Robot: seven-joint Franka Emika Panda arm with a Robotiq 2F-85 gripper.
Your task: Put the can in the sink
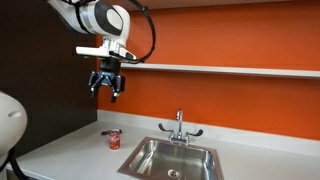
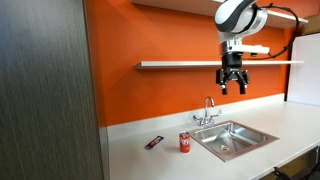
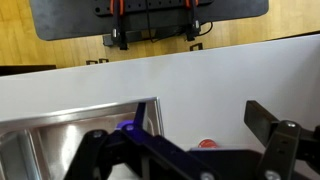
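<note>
- Robotiq gripper (image 1: 108,88) (image 2: 232,86): hangs high in the air on the Franka arm, in front of the orange wall (image 1: 230,40) and about level with the wall shelf (image 2: 190,65). The fingers point down and are spread apart, with nothing between them. It is well above the countertop.
- Can (image 1: 114,139) (image 2: 184,143): red with a silvery top. It stands upright on the white countertop (image 1: 70,150), just beside the sink's rim and outside the basin. The wrist view shows only a red sliver of it (image 3: 207,144) at the bottom edge, between the wide-set fingers.
- Sink (image 1: 165,158) (image 2: 240,142): a rectangular stainless steel basin set into the countertop.
- Faucet (image 1: 180,127) (image 2: 208,112): chrome with two side handles, standing at the back rim of the sink.
- Snack bar (image 2: 154,143): dark purple and flat. It lies on the countertop on the far side of the can from the sink, near the can but apart from it.
- Wood-grain panel (image 2: 45,90): dark, filling one side of an exterior view.
</note>
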